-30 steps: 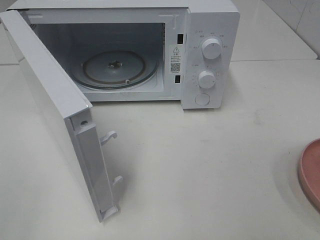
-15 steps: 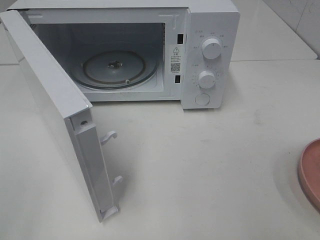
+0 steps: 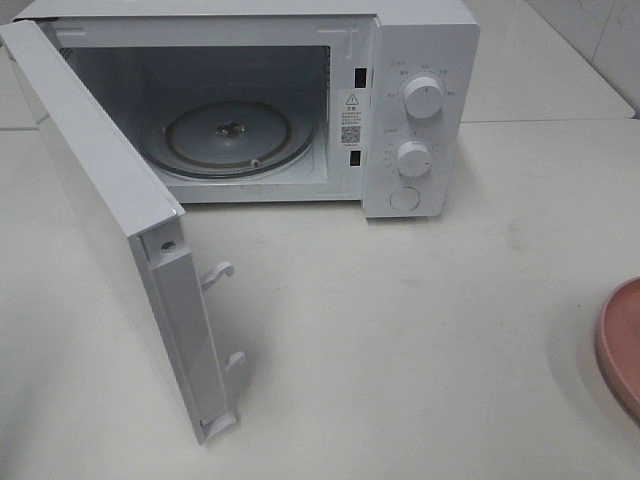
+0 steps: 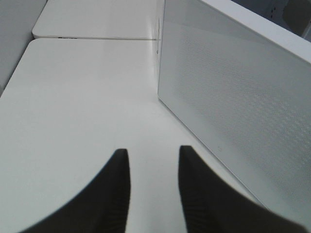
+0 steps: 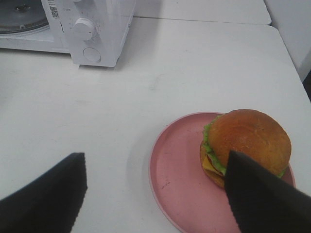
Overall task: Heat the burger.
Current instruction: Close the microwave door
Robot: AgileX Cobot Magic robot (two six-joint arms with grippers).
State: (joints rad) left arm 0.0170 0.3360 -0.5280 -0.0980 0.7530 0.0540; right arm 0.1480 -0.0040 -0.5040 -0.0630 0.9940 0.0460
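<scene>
The burger [image 5: 248,138], with a golden-brown bun, green lettuce and an orange layer, sits on a pink plate [image 5: 180,179] in the right wrist view. My right gripper [image 5: 154,155] hovers over the plate with its jaws wide open and nothing between them. One dark finger [image 5: 262,194] overlaps the burger's near side. The white microwave [image 3: 420,110] stands at the back of the table with its door [image 3: 110,200] swung open toward the front left. Its glass turntable [image 3: 235,135] is bare. My left gripper [image 4: 153,150] hangs beside the door's outer face [image 4: 233,92], a gap between its fingers, holding nothing.
From above, only the plate's rim [image 3: 622,345] shows, at the right edge, and neither arm appears. Two knobs [image 3: 424,98] and a round button sit on the microwave's right panel. Bare white tabletop [image 3: 400,330] lies between the microwave and the plate.
</scene>
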